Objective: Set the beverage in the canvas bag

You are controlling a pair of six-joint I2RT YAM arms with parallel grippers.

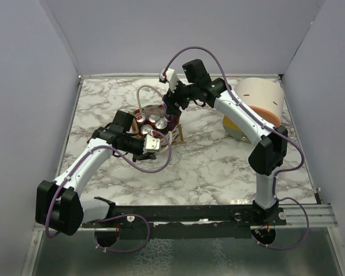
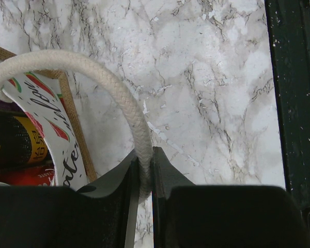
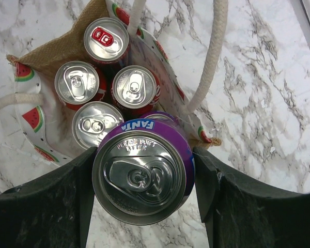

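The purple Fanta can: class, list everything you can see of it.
The Fanta can is purple with a silver metal top, its pull tab flat and unopened, white lettering near the rim. It sits upright, clamped on two sides by the right pincer, above the edge of the canvas bag, which holds five other cans. Whether it touches the bag cannot be told.

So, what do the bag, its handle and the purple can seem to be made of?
canvas bag: likely coarse woven jute or canvas, matte; tan weave shows.
handle: braided white cotton-like rope.
purple can: aluminium probably, shiny lid with pull tab.
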